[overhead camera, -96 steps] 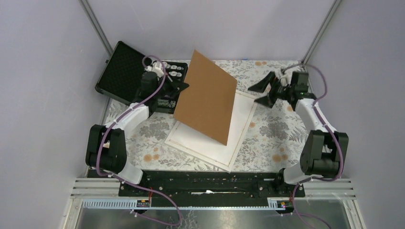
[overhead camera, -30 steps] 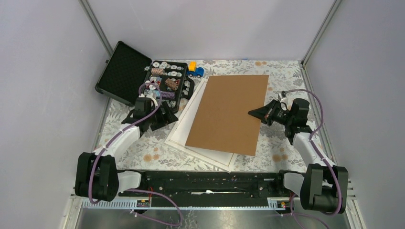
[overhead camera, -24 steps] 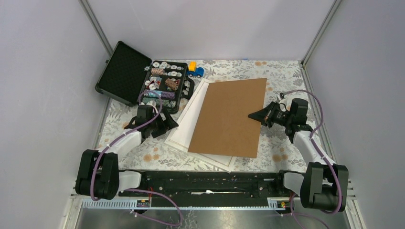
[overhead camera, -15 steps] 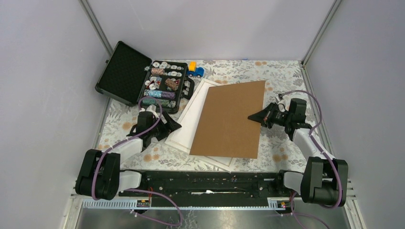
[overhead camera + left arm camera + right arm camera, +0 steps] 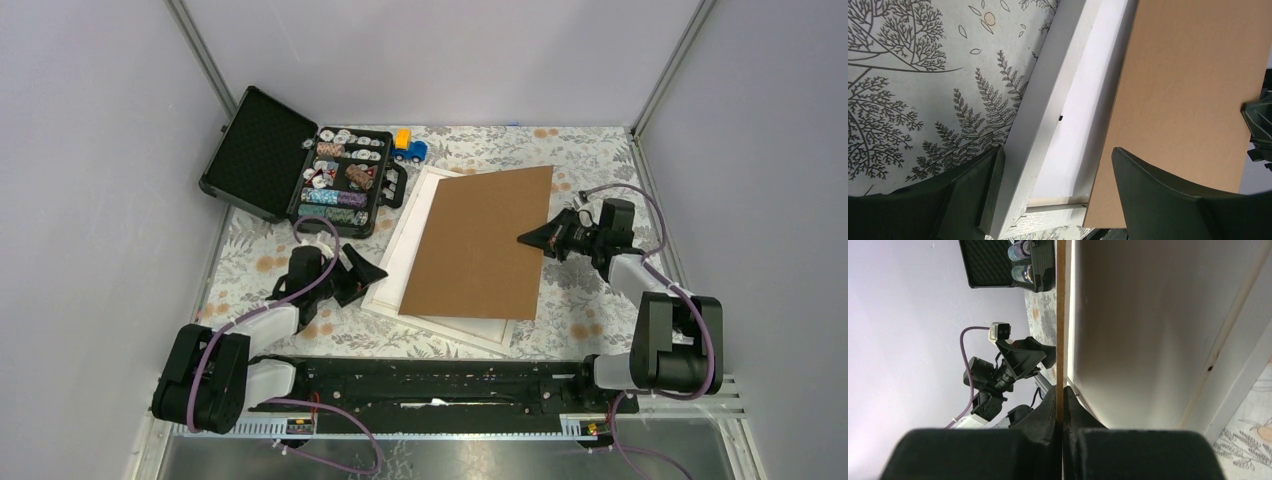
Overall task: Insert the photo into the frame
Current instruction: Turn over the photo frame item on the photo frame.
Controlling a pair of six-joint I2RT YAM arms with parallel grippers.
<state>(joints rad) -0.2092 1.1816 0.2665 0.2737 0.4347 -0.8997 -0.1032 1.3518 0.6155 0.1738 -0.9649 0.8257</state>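
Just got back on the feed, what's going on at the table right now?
The right pincer is shut on the right edge of the flat brown backing board, holding it over the white rectangular picture frame. The left pincer stands open by the frame's near left corner, the moulding between its jaws, not closed on it. No photo print shows in any view.

frame (image 5: pixel 398 250) white, centre. board (image 5: pixel 480 245) plain brown. tablecloth (image 5: pixel 260 262) off-white, grey fern/leaf print, scattered orange blooms. case (image 5: pixel 255 150) black, upper left; chips (image 5: pixel 340 180) inside multicolour. toy car (image 5: pixel 408 148) blue/yellow, top centre.
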